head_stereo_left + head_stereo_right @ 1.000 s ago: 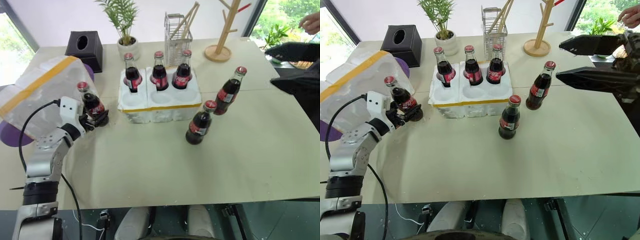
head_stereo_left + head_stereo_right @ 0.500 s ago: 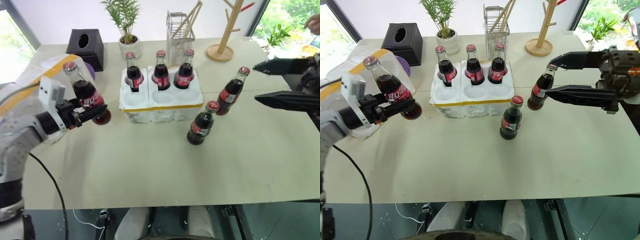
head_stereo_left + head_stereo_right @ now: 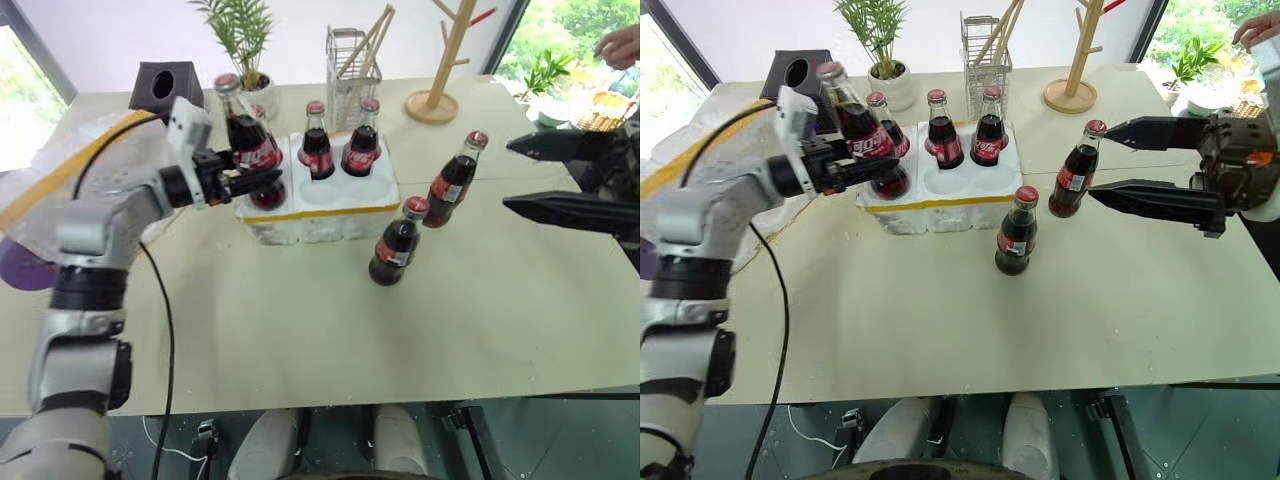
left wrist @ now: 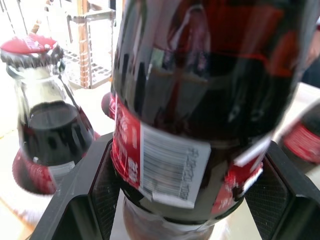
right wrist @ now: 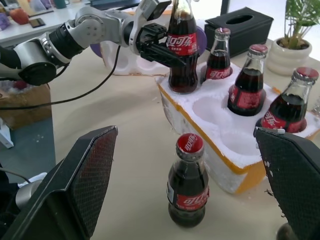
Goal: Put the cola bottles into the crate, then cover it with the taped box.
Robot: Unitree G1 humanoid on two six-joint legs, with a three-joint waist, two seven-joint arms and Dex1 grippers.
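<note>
My left gripper (image 3: pixel 247 180) is shut on a cola bottle (image 3: pixel 243 135), nearly upright, with its base at the front left well of the white crate (image 3: pixel 330 200). The wrist view shows that bottle (image 4: pixel 200 100) clamped between both pads (image 4: pixel 100 190). Three cola bottles stand in the crate's back row (image 3: pixel 940 130). Two more stand on the table in front right of the crate (image 3: pixel 395 245) (image 3: pixel 450 180). My right gripper (image 3: pixel 507 175) is open, level, just right of the farther loose bottle. The taped box (image 3: pixel 40 170) lies at the far left.
Along the table's back edge stand a black tissue box (image 3: pixel 165 88), a potted plant (image 3: pixel 245 40), a wire holder (image 3: pixel 350 65) and a wooden tree stand (image 3: pixel 445 60). A person's hand (image 3: pixel 620 45) shows at top right. A purple object (image 3: pixel 15 265) lies under the taped box.
My left gripper has carried its bottle up and to the right, from beside the taped box to the crate's front left corner. The right gripper has stayed open and almost still.
</note>
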